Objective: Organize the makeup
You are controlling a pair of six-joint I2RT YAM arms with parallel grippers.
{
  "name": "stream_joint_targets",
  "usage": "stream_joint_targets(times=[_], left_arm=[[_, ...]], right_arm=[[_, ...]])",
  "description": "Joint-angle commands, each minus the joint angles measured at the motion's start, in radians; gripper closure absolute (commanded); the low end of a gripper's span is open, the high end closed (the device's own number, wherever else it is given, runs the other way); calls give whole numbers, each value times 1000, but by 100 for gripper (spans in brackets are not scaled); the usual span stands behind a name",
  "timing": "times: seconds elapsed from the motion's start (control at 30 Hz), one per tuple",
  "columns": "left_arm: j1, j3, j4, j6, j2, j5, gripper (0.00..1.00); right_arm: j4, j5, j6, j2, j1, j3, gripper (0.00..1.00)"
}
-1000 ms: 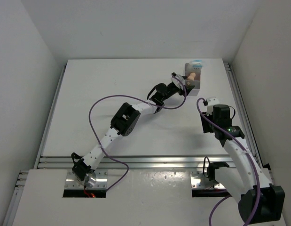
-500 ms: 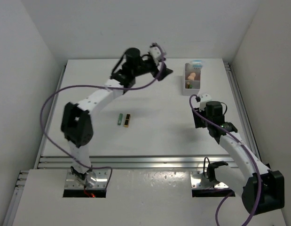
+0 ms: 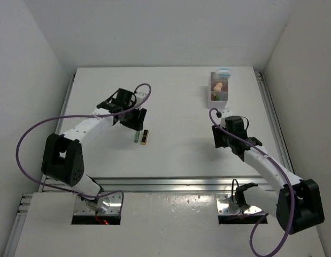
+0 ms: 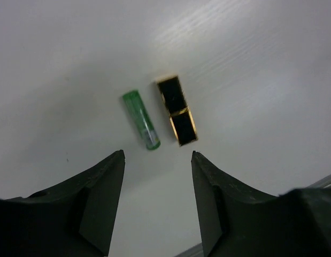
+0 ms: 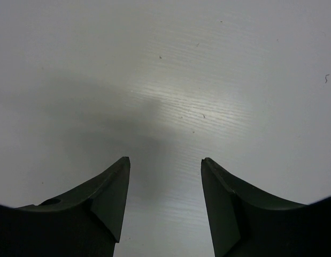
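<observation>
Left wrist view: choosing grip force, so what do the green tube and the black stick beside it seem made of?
The green tube: likely glossy translucent plastic, with a pale sheen along its length. The black stick: probably hard glossy plastic with metallic-looking gold edging, square-cornered; metal cannot be ruled out.
</observation>
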Motion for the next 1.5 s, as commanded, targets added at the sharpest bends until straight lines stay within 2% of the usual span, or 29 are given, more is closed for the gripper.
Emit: stream_joint_targets(times=[0.0, 0.2, 0.37, 0.53, 1.0, 1.13, 1.27, 1.33, 1.37, 1.47], left_arm=[[3, -21, -41, -42, -5, -82, 42], [3, -3, 23, -65, 100, -79, 49], [3, -3, 56, -56, 161, -79, 49], [3, -12, 86, -65, 200, -139, 54], [3, -22, 137, -65, 273, -142, 55], [3, -44, 146, -65, 273, -173, 62], [3, -45, 146, -65, 283, -182, 86], [3, -45, 155, -65, 283, -182, 93], [12, -45, 155, -65, 283, -193, 100], [21, -5, 155, -56, 283, -193, 100]], right_arm=[[-6, 18, 31, -5, 8, 41, 43], [-20, 23, 40, 3, 11, 43, 43], [-30, 40, 36, 17, 11, 53, 43], [-35, 47, 33, 26, 10, 61, 43], [-57, 72, 25, 35, 11, 78, 43], [-61, 79, 26, 31, 10, 79, 43], [-67, 83, 42, 32, 11, 79, 43], [-69, 83, 48, 29, 11, 78, 43], [-66, 87, 48, 26, 11, 79, 43], [-66, 102, 62, 15, 8, 73, 43]])
